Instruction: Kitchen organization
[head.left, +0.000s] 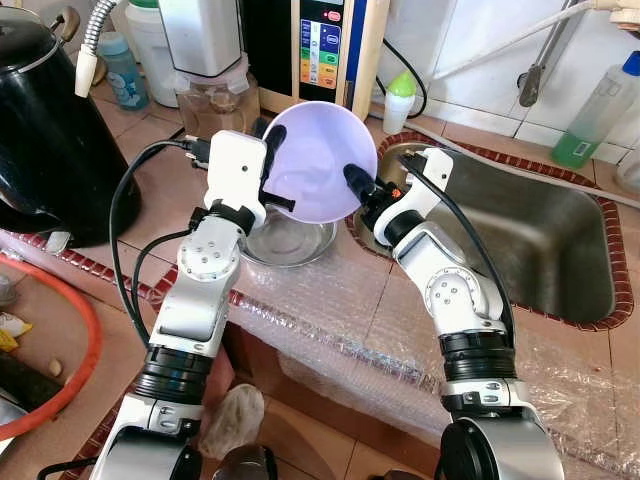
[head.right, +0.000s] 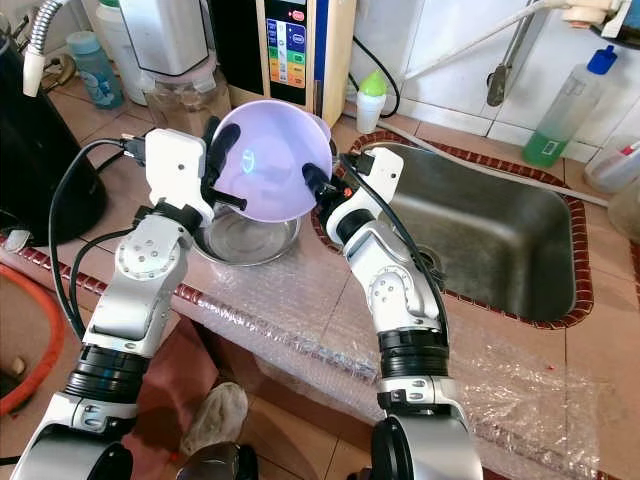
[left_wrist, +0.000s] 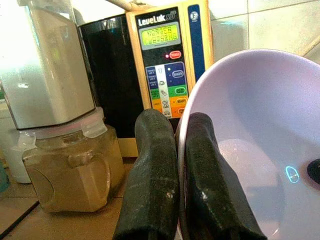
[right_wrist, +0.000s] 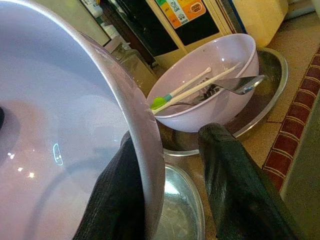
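You have the lavender bowl (head.left: 320, 160) lifted off the table (head.left: 330, 290), tilted on its side so its open mouth faces back toward the robot's head and slightly up. Your left gripper (head.left: 270, 165) pinches the bowl's left rim, one finger (left_wrist: 152, 175) outside the wall and the other inside, pressed close on it. Your right gripper (head.left: 362, 190) straddles the right rim with one finger inside, the outer finger (right_wrist: 240, 180) standing a little off the wall.

The bowl hangs directly above a steel bowl (head.left: 290, 240) that sits on the tiled table, just left of the sink (head.left: 540, 250). In the right wrist view, a second lavender bowl (right_wrist: 210, 85) rests in a steel basin (right_wrist: 265, 100), with chopsticks (right_wrist: 195, 87) and a spoon (right_wrist: 240, 85) lying across it. Behind stand a water ionizer (head.left: 325, 45) and a clip-lid storage jar (head.left: 210, 95).
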